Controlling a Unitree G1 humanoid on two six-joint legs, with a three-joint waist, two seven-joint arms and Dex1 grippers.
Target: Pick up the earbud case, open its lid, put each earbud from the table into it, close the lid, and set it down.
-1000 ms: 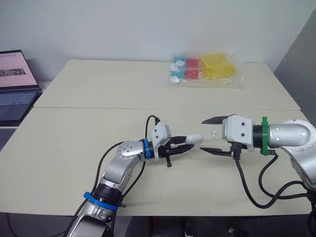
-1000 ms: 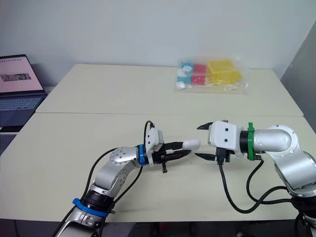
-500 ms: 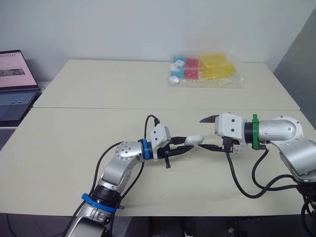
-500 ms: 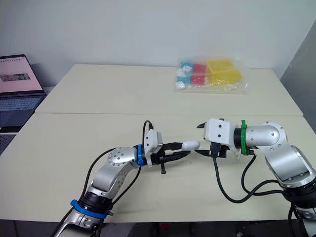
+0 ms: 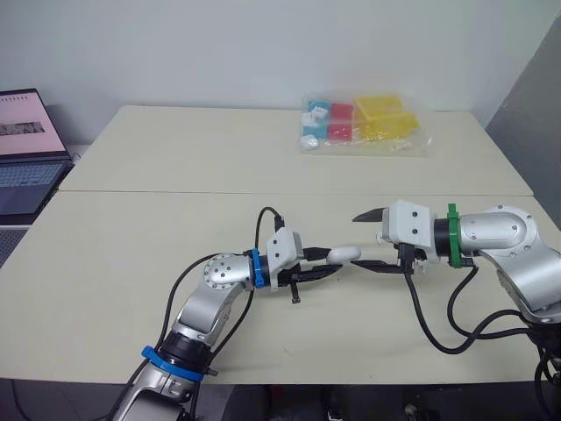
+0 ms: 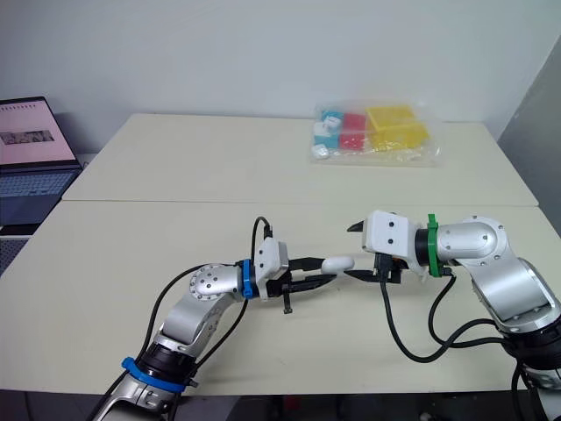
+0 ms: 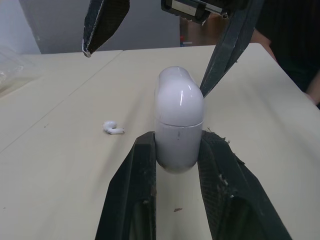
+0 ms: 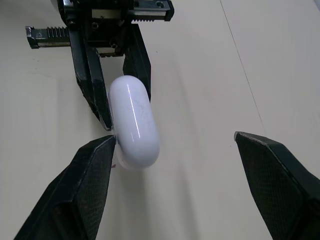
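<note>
The left end effector (image 5: 331, 262) is closed on the white earbud case (image 5: 344, 254), clamping its lower half between both black fingers (image 7: 131, 190). The case is held above the middle of the front bench (image 5: 131, 237), its underside clear of the surface. Its rounded lid end points away from the left wrist toward the right arm. The seam between lid and body runs as a thin, even line around the shell, and the lid is shut.

The right end effector (image 5: 354, 240) faces the case from the opposite side with its fingers spread wide apart, gripping nothing. The tip of one right finger (image 8: 95, 175) lies just beside the lid end of the case, so close that contact cannot be confirmed. The other right finger (image 8: 280, 175) stands well apart from the case, with bare bench between them.

One white earbud (image 7: 113, 128) lies loose on the bench near the case, on the side of the case away from the robot.

At the far side of the bench rests a clear plastic bag (image 5: 364, 123) holding yellow, red and blue pieces, well apart from both end effectors. An open laptop (image 5: 26, 149) stands off the bench's left edge.
</note>
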